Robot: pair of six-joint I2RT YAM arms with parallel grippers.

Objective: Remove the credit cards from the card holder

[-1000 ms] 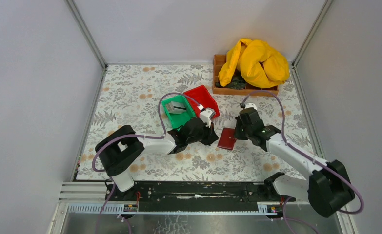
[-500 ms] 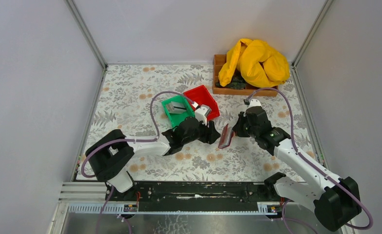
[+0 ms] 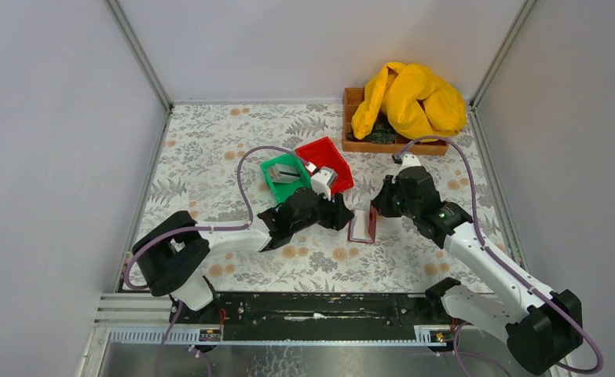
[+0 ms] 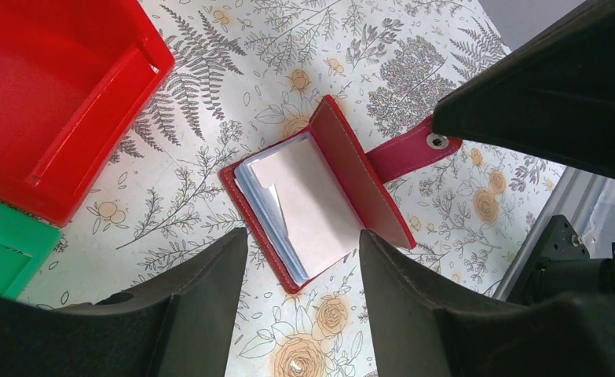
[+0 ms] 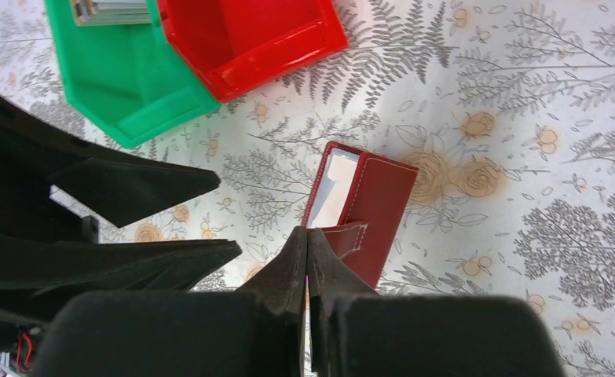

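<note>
Card holder (image 4: 364, 188): flat dark-red rectangle, matte, stitched edge. Lay open on floral surface (image 4: 210, 102) near red bin (image 4: 100, 118), on side toward arm bases. Long axis diagonal in left wrist view, hinge side away from bin, cover tilted up. Snap strap (image 4: 402, 153) pinched in right gripper (image 5: 307, 245), jaws together on it. Credit cards (image 4: 308, 196): thin pale-grey stack inside, count unreadable. Left gripper (image 4: 300, 243): jaws apart over stack, contact not discernible.
</note>
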